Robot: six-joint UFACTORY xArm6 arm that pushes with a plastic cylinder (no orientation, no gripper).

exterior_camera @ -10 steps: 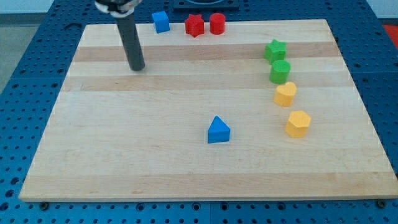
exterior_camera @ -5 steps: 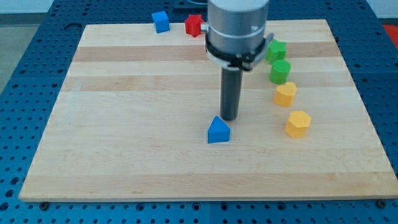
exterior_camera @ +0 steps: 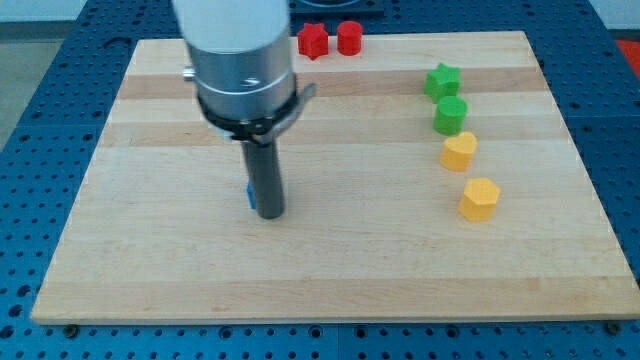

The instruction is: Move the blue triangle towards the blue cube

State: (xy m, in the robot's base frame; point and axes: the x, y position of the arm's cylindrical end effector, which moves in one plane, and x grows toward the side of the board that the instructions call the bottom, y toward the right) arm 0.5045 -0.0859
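blue triangle [exterior_camera: 250, 197] peeks out as a sliver at the rod's left edge — my tip [exterior_camera: 270, 214] touches it; no claw on this rod, nothing held; blue cube hidden.

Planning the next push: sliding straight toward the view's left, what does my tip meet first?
Probably the blue block, a sliver showing just left of my tip; whether they already touch is unclear.
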